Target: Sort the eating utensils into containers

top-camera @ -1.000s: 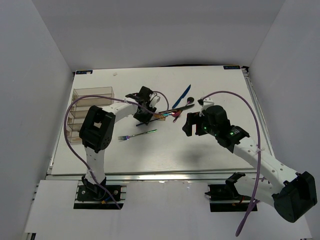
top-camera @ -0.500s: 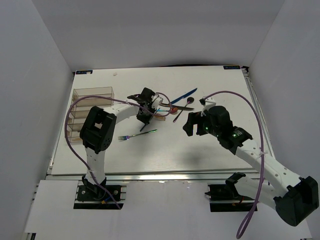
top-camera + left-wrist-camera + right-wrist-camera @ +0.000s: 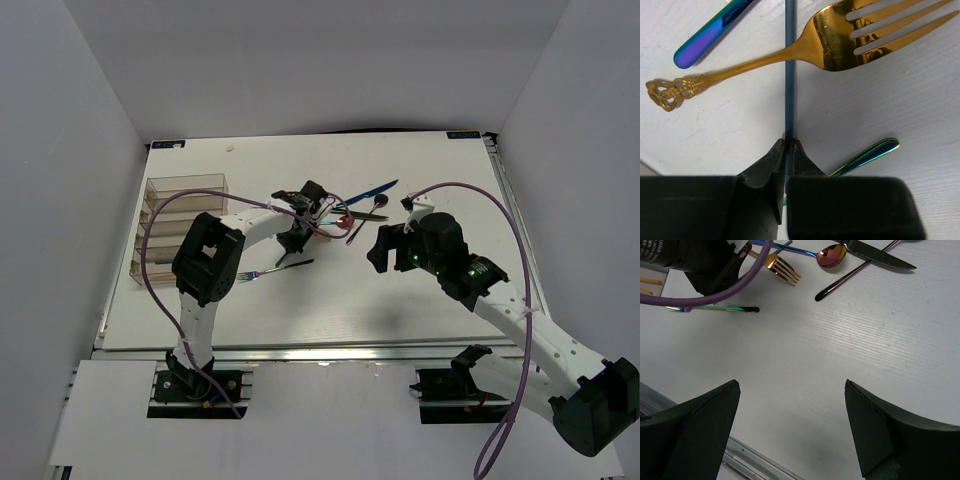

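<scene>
Since a second ago your left hand has pushed right into the pile. It is now pinched nearly closed on a thin blue utensil crossing the gold fork on the counter. Slide it out from under the fork, then carry it to the organiser. Your right hand hangs wide open, holding nothing.

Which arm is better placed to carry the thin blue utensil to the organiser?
Left: the left pincer is shut on the blue utensil, and the organiser stands on that side. The right pincer is open and holds nothing.
</scene>
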Motion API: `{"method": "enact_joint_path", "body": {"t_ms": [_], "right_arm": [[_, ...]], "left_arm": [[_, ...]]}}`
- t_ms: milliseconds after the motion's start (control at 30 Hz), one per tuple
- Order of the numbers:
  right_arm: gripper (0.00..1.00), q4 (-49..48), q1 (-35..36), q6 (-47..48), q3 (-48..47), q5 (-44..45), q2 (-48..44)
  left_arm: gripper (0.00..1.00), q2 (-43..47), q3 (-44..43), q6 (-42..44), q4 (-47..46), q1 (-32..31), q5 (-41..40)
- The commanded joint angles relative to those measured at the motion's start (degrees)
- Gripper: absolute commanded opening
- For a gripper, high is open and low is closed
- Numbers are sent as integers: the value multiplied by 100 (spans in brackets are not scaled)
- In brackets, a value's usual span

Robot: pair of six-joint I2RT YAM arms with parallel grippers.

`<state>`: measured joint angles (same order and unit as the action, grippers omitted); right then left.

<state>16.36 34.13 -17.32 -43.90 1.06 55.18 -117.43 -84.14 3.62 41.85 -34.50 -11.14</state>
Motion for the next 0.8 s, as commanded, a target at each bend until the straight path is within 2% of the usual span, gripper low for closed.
{"method": "enact_joint_path", "body": {"t_ms": [0, 400, 600, 767], "right_arm": [[89, -107, -3, 80, -13, -53, -86], [89, -54, -3, 62, -5, -264, -130], [89, -10, -3, 62, 13, -273, -218], [89, -10, -3, 36, -31, -308, -244]], "left_arm": [[0, -96, -427, -133, 666, -127, -846], [0, 97, -849, -116, 1352, -180, -355], [0, 316, -517, -230, 1528, -276, -82], [0, 571, -200, -501, 1669, -347, -222]]}}
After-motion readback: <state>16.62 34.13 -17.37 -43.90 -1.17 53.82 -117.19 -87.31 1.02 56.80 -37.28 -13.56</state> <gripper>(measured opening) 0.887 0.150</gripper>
